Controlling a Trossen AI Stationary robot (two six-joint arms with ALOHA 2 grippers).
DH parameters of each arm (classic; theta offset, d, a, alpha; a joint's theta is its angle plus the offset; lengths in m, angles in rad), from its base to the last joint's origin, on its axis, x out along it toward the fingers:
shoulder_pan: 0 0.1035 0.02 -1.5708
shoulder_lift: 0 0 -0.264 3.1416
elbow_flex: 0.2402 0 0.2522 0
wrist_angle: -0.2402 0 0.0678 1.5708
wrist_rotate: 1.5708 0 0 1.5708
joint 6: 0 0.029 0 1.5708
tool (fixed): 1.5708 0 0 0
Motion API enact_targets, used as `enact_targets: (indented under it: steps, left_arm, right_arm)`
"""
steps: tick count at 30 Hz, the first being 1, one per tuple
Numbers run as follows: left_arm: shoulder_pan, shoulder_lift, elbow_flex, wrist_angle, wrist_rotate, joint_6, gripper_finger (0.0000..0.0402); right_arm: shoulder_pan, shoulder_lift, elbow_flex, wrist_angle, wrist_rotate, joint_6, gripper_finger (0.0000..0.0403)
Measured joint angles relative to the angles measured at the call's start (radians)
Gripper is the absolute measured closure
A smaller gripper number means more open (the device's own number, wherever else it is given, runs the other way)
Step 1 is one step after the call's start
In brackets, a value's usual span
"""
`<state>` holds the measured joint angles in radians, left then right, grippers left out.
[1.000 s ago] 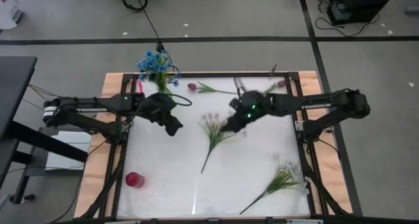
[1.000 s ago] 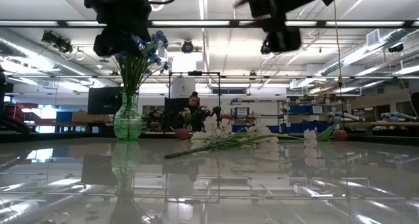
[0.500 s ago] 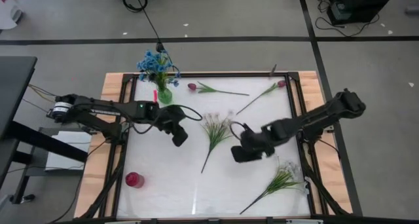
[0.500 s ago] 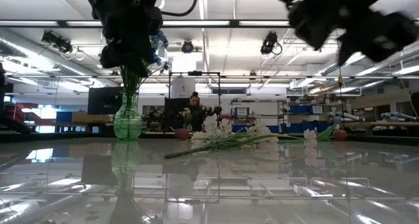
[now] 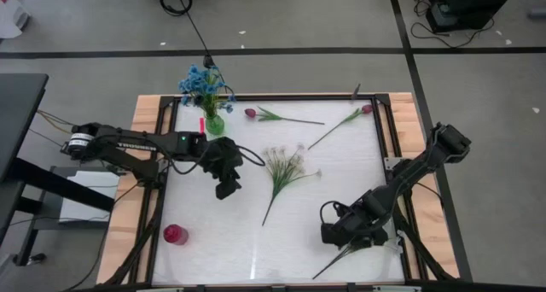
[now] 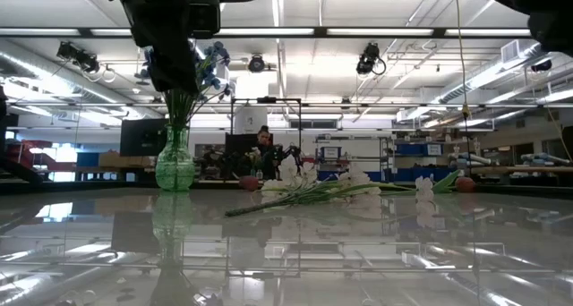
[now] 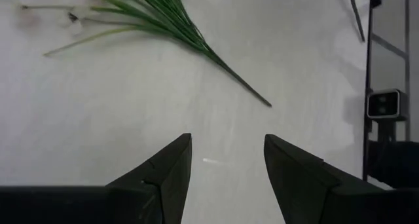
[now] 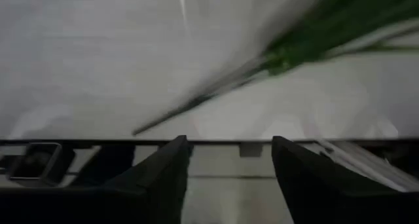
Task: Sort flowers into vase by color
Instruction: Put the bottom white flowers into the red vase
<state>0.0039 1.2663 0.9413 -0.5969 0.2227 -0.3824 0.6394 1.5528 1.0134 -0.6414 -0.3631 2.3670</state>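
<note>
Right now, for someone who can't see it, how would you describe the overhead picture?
Two dark robot arms reach over a white table strewn with flowers: the left gripper open beside a white sprig, the right gripper open above another sprig. A green vase holds blue flowers.

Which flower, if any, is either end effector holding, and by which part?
Nothing is held: the left end effector and the right end effector are both open and empty.

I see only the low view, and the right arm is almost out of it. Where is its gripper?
Observer: The right gripper is low over the table's right side, far from the vase, at a white sprig's stem.
Operator: Does it hold the stem?
Observer: No, its fingers are apart with nothing between them.
Operator: And the left gripper?
Observer: The left gripper is open and empty, beside the middle sprig.
</note>
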Motion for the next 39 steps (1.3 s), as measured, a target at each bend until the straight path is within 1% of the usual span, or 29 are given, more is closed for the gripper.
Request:
enact_targets:
  steps: [2, 7, 12, 16, 19, 22, 26, 29, 32, 36, 39]
  left_arm:
    - [-0.007, 0.0, 0.0, -0.005, 0.018, 0.001, 0.0205]
    - [-0.031, 0.0, 0.0, -0.019, 0.062, 0.006, 0.0205]
    - [-0.054, 0.0, 0.0, -0.034, 0.062, 0.006, 0.0205]
    - [-0.061, 0.0, 0.0, -0.035, 0.063, 0.004, 0.0205]
    - [-0.061, 0.0, 0.0, -0.035, 0.06, 0.001, 0.0205]
    - [-0.061, 0.0, 0.0, -0.035, 0.06, -0.01, 0.0205]
    - [-0.061, 0.0, 0.0, -0.035, 0.06, -0.034, 0.0205]
    - [-0.061, 0.0, 0.0, -0.035, 0.06, -0.036, 0.0205]
    - [-0.061, 0.0, 0.0, -0.035, 0.06, -0.036, 0.0205]
    - [-0.059, 0.0, 0.0, -0.028, 0.06, -0.037, 0.0205]
    - [-0.059, 0.0, 0.0, -0.006, 0.06, -0.037, 0.0205]
  right_arm:
    - [0.001, 0.002, 0.0, -0.004, -0.017, 0.009, 0.0159]
    - [0.004, 0.001, 0.001, -0.067, 0.002, 0.008, 0.0132]
    - [0.062, 0.001, 0.001, -0.063, 0.025, -0.002, 0.0116]
    - [0.112, 0.0, -0.04, -0.027, 0.055, -0.006, 0.0113]
    - [0.139, 0.0, -0.102, 0.053, 0.06, -0.006, 0.0112]
    - [0.141, 0.0, -0.174, 0.133, 0.113, -0.018, 0.0113]
    - [0.134, 0.0, -0.254, 0.229, 0.194, -0.049, 0.0114]
    - [0.119, -0.005, -0.288, 0.267, 0.213, -0.074, 0.0115]
    - [0.085, -0.006, -0.29, 0.251, 0.239, -0.172, 0.0115]
    - [0.008, -0.022, -0.292, 0.226, 0.251, -0.324, 0.0115]
    - [-0.061, -0.042, -0.276, 0.189, 0.308, -0.424, 0.0115]
